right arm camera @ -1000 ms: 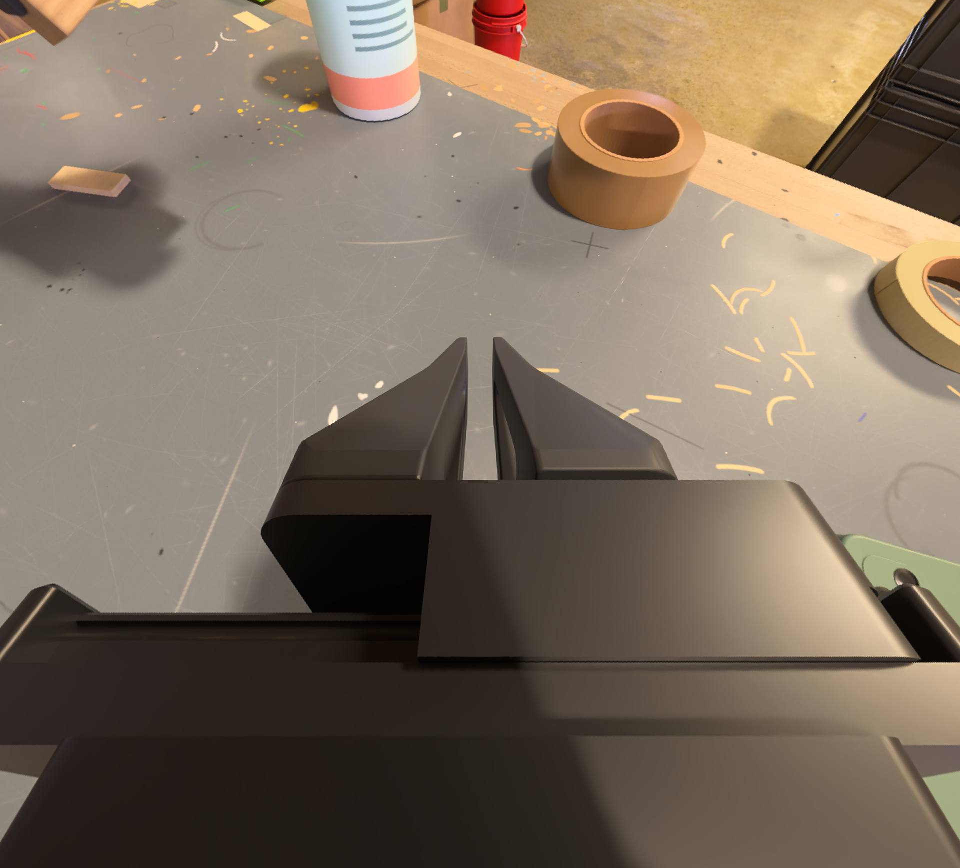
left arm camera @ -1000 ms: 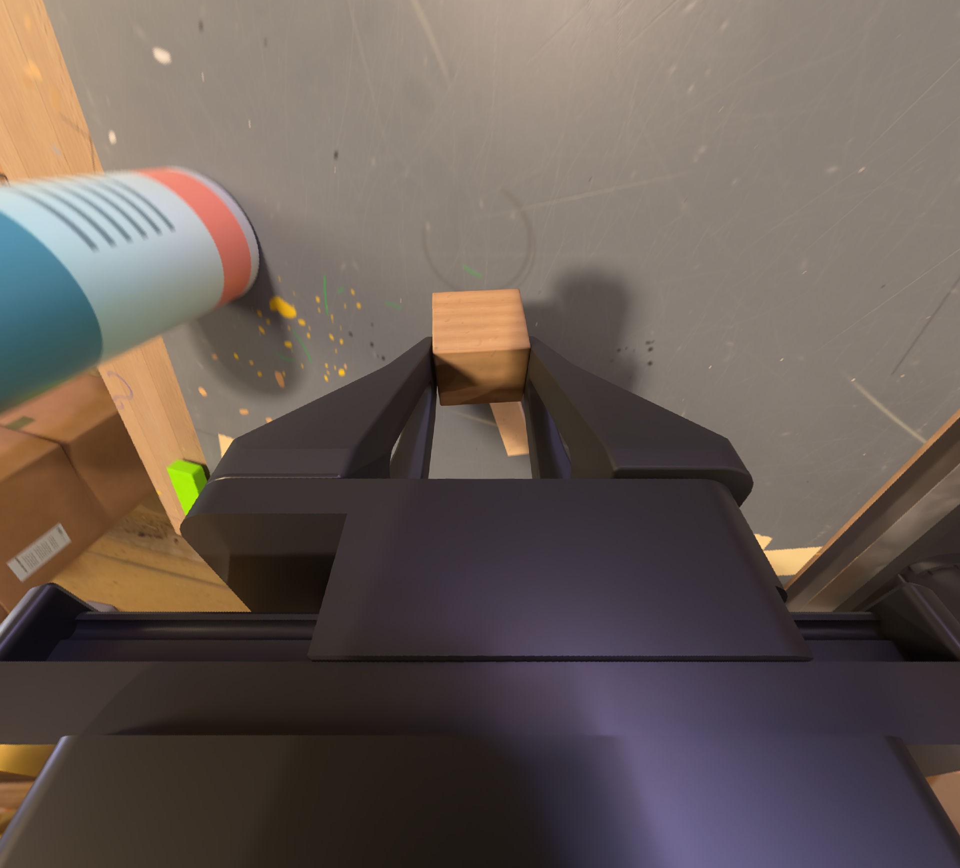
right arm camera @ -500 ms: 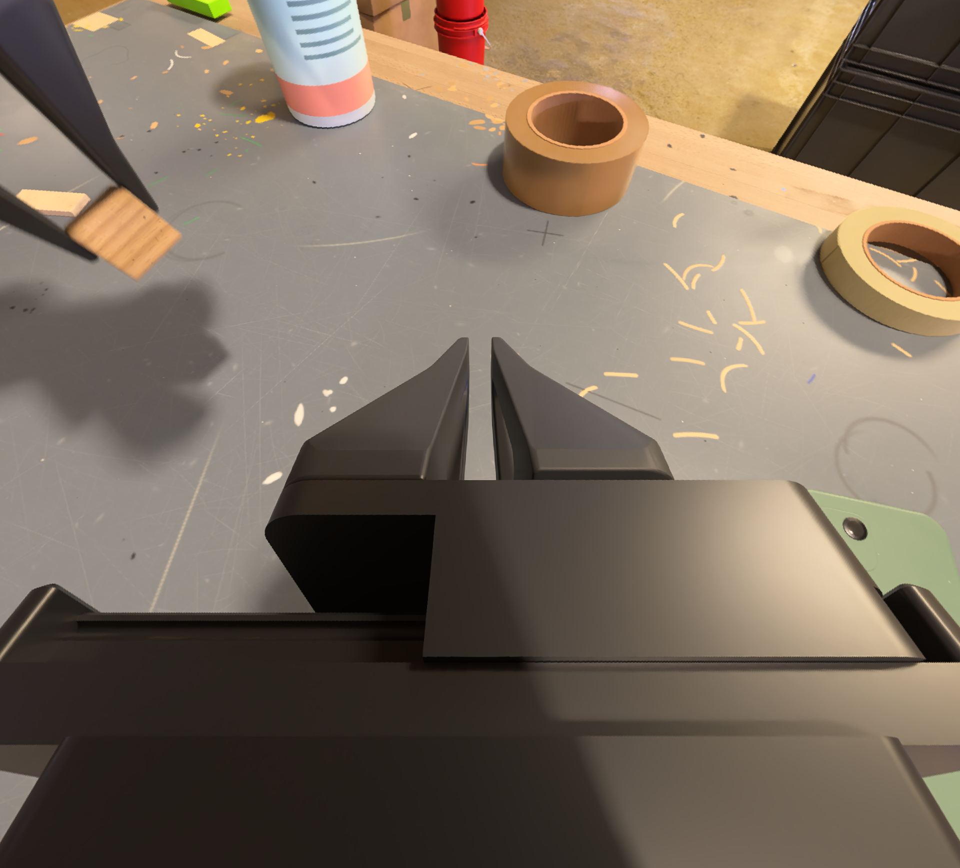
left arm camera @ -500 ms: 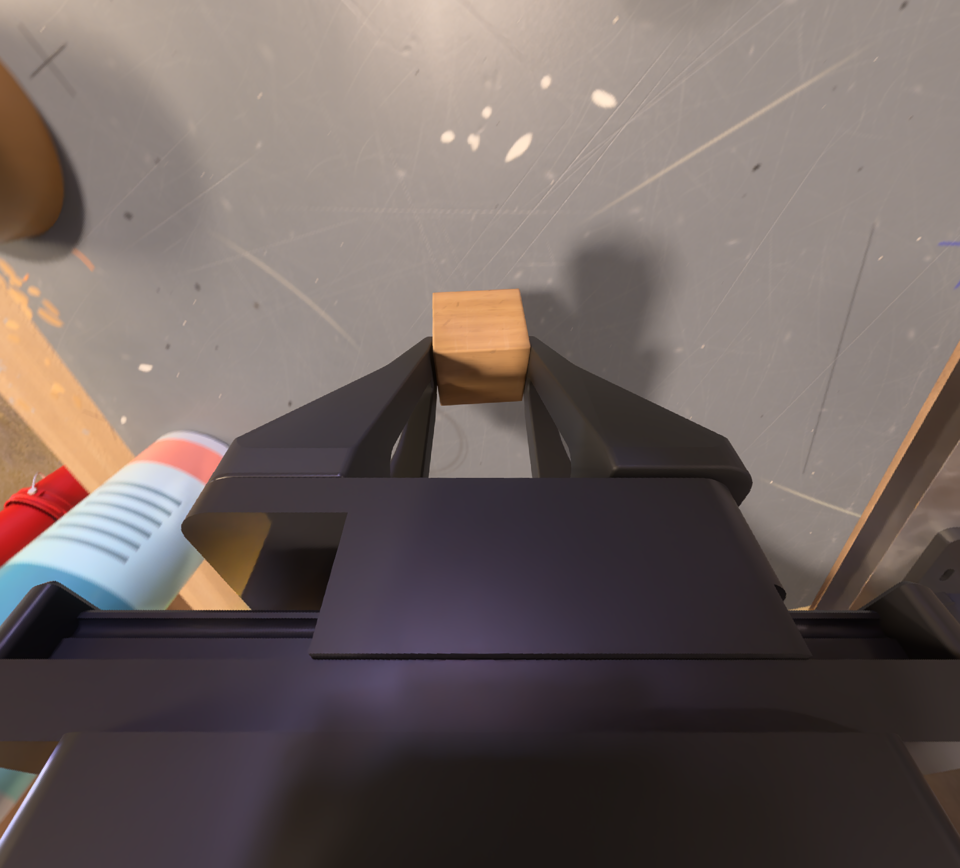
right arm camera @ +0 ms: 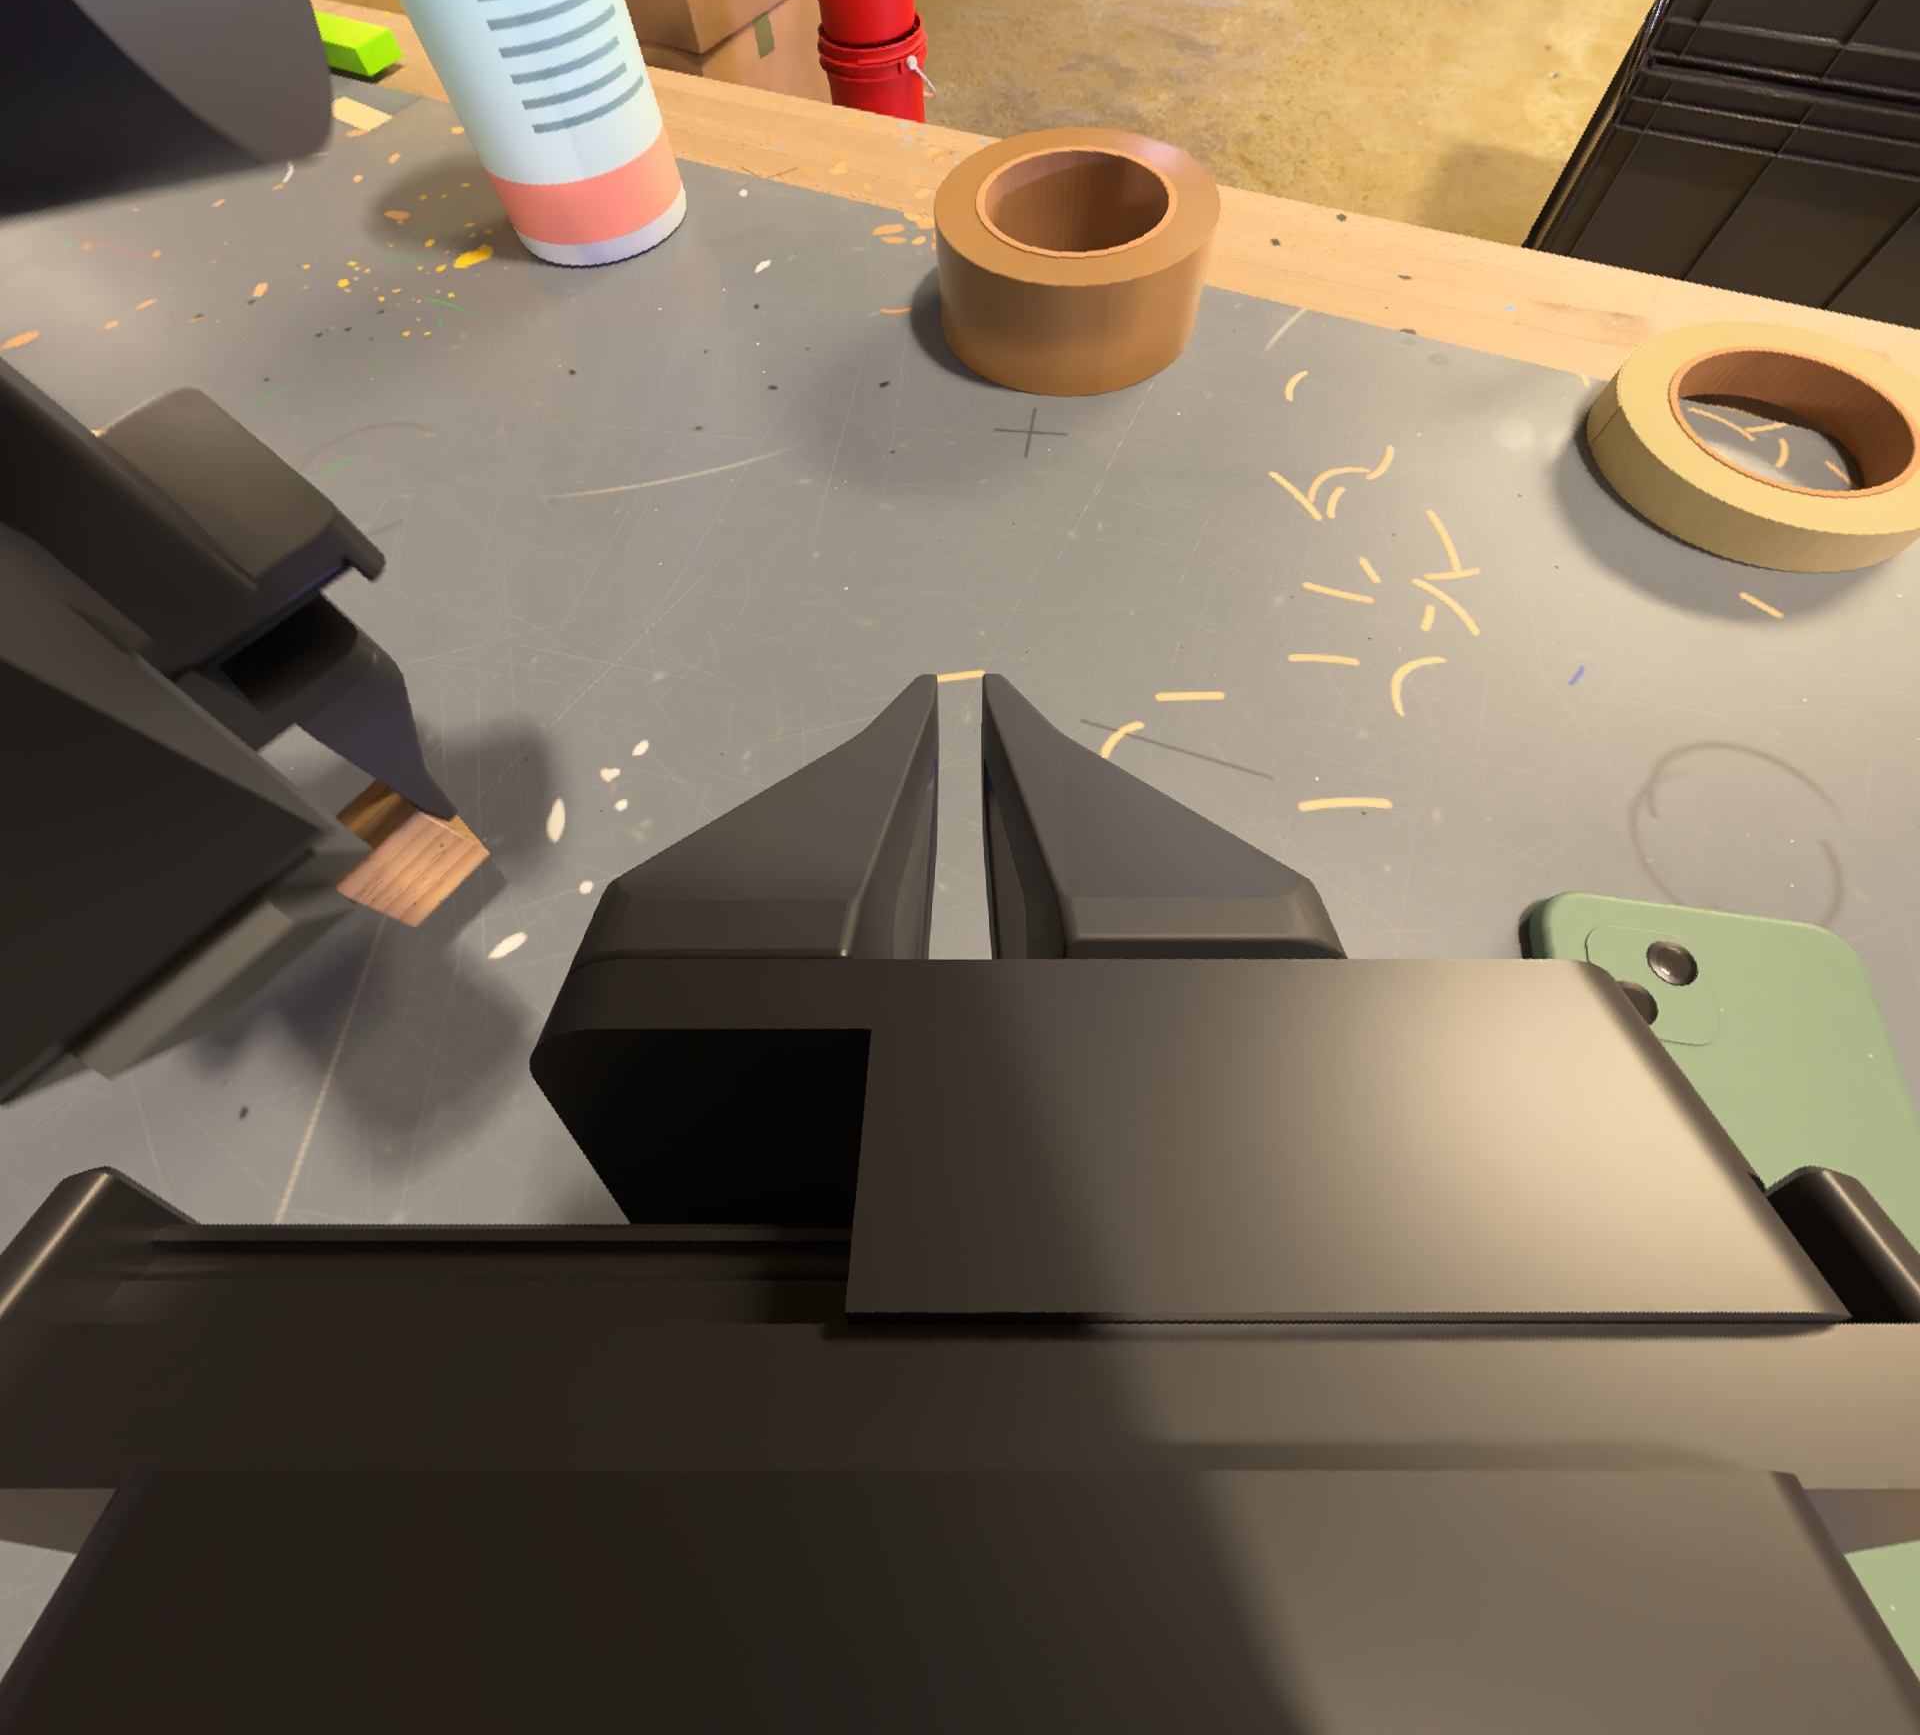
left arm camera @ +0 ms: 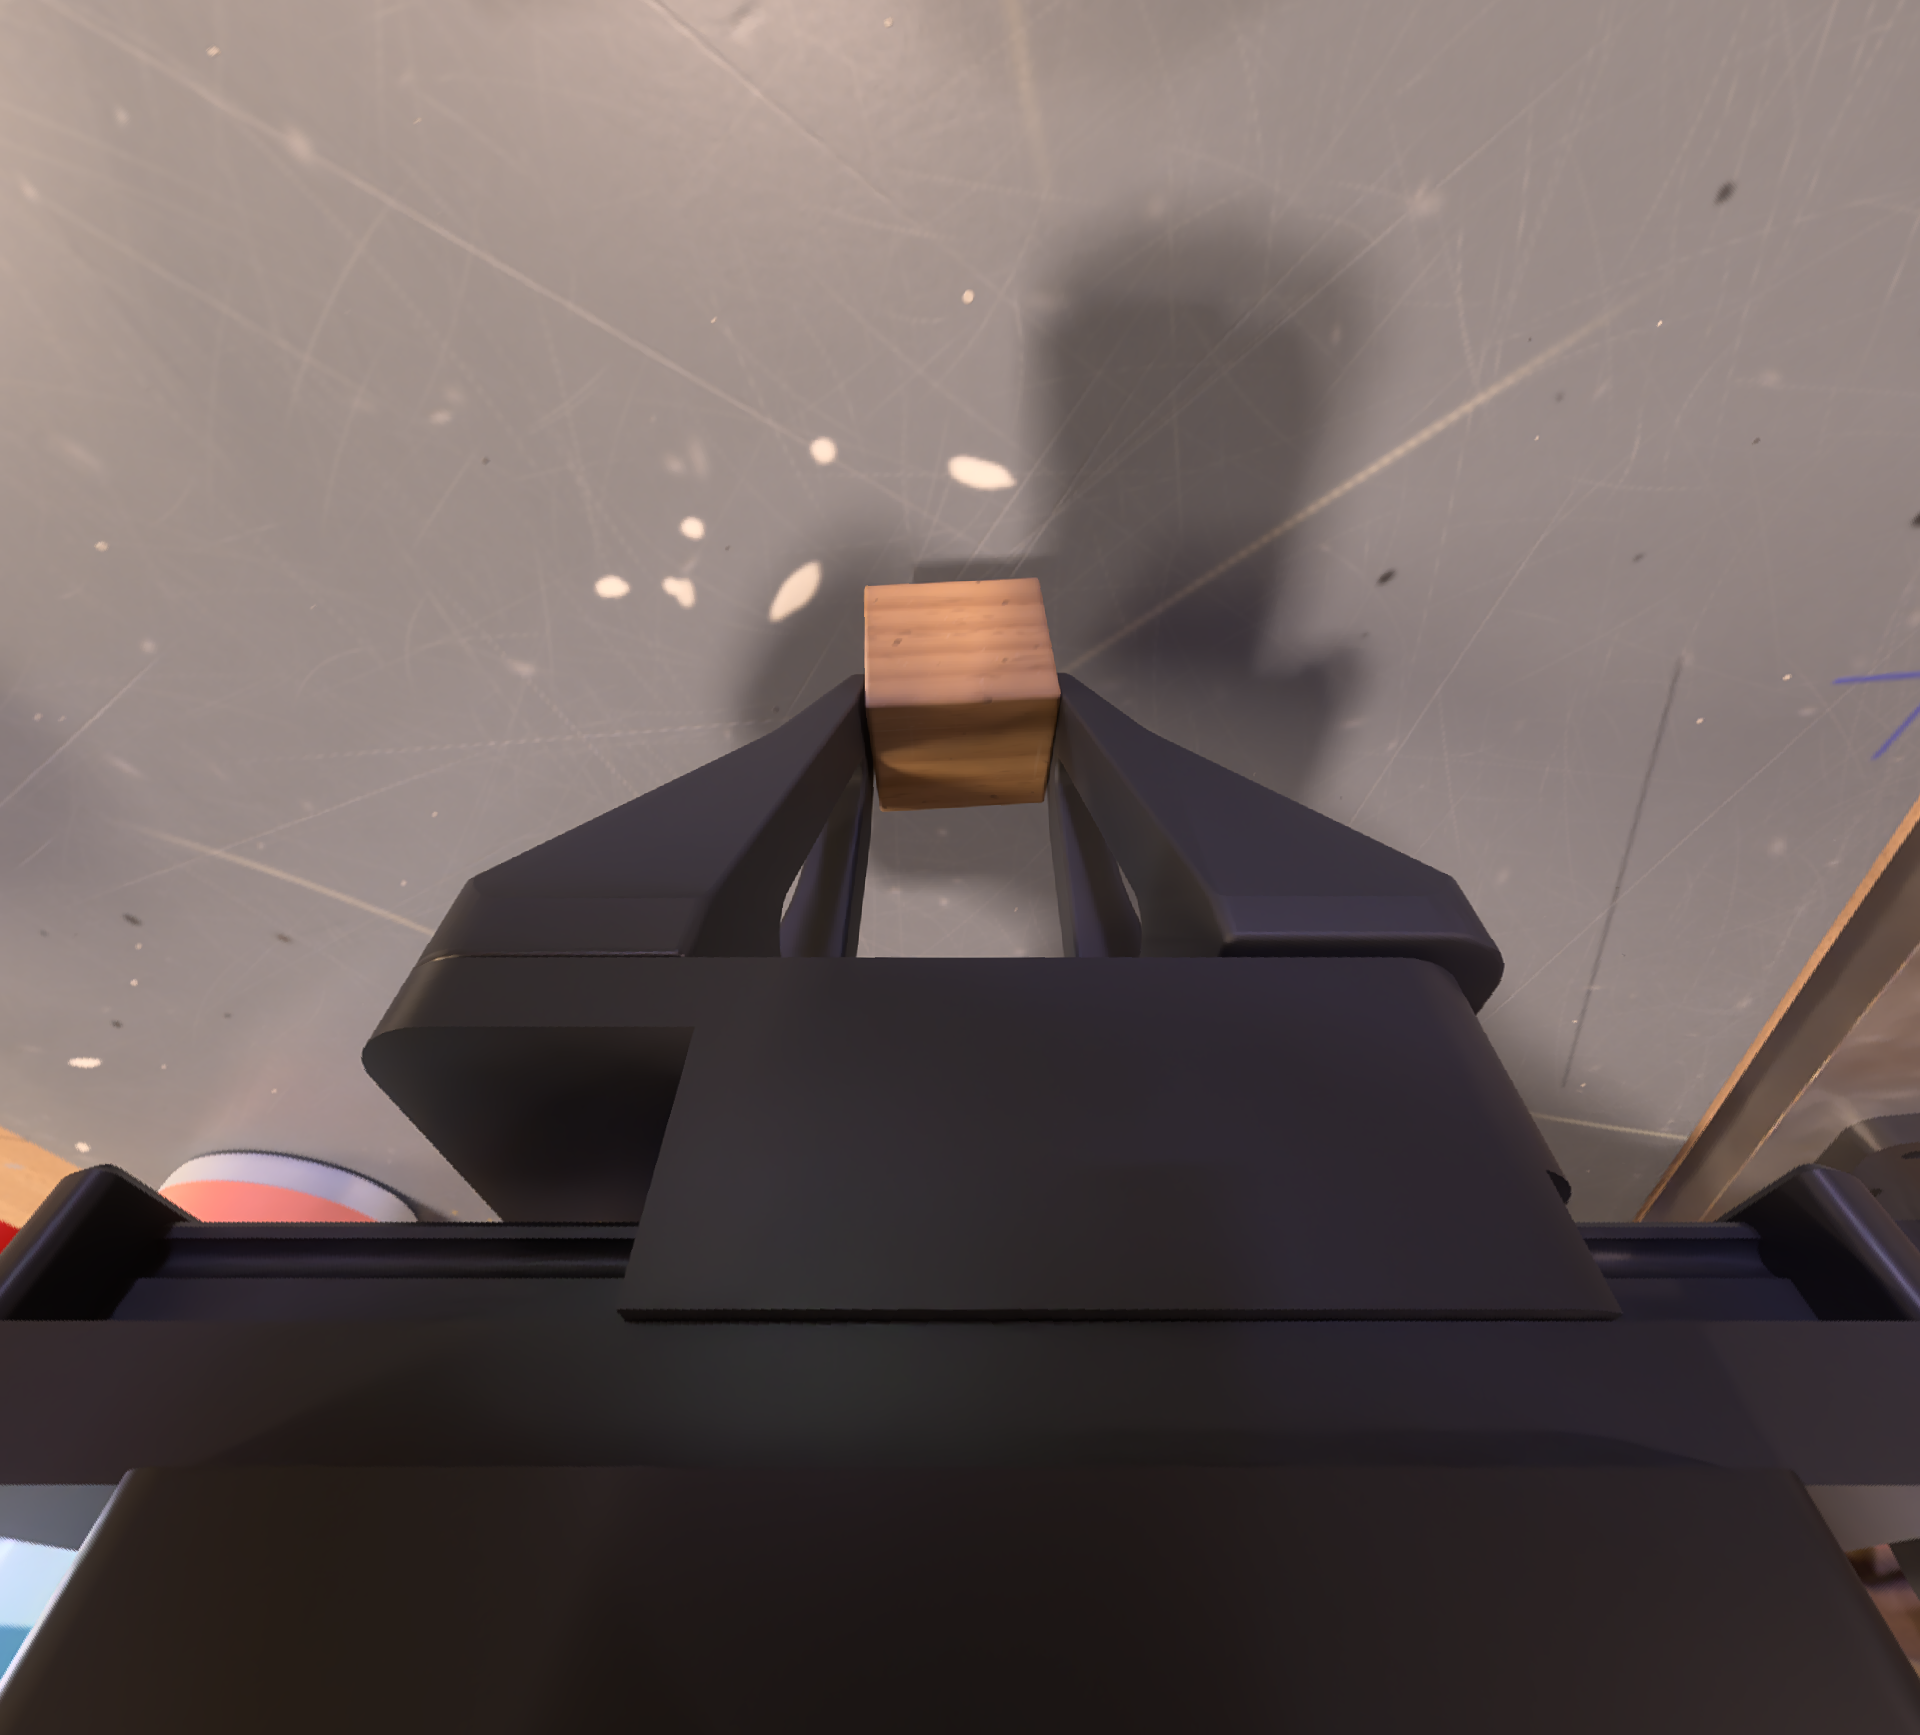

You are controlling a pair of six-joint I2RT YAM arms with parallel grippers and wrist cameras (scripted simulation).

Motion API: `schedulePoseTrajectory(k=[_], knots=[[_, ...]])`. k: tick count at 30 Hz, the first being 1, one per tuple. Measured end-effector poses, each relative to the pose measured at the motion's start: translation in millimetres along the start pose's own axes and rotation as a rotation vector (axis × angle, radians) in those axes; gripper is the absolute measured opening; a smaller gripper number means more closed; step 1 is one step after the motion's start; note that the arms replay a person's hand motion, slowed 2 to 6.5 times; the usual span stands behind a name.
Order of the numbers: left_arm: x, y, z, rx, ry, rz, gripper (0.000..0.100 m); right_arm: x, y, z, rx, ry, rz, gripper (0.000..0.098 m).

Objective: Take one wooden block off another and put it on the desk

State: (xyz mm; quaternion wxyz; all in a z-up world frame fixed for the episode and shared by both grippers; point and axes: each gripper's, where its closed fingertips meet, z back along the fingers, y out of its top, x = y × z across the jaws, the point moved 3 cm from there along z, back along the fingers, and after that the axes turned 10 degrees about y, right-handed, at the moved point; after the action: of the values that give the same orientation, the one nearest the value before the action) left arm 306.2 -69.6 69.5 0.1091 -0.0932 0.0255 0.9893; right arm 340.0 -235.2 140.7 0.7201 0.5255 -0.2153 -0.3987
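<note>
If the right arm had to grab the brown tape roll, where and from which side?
From above, one finger in the core, one outside, pinching the wall of the brown tape roll. It lies flat with its hole up, and looks too wide to span. The right gripper would need to open first.

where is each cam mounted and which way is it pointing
Left wrist view: sits on the left gripper, looking steeply down along its fingers at the grey desk; its fingers clamp the block.
Right wrist view: sits on the right gripper, looking across the desk toward tape rolls and the tube; its own fingers nearly closed, empty.
Shared: the block, left gripper and desk.
</note>
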Motion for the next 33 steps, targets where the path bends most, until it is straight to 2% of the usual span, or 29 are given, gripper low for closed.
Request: schedulePoseTrajectory(k=[8, 16, 21, 27, 33], knots=[[6.9, 3.8, -17.3, -0.016, -0.005, -0.018, 0.028, 0.3, -0.8, -0.2, -0.001, 0.001, -0.004, 0.007], [6.9, 5.7, -18.2, -0.015, -0.004, -0.022, 0.028, -3.7, -4.2, -4.5, -0.013, 0.015, -0.005, 0.0069], [7.1, 6.3, -20.0, -0.012, -0.007, -0.022, 0.044, -5.3, -7.2, -7.1, -0.024, 0.02, -0.007, 0.0069], [8.0, 7.1, -21.9, 0.003, -0.026, -0.015, 0.046, -5.9, -9.1, -9.2, -0.031, 0.023, -0.008, 0.0069], [7.6, 6.2, -21.9, 0.014, -0.037, -0.008, 0.053, -5.7, -9.4, -9.8, -0.033, 0.021, -0.009, 0.0068]])
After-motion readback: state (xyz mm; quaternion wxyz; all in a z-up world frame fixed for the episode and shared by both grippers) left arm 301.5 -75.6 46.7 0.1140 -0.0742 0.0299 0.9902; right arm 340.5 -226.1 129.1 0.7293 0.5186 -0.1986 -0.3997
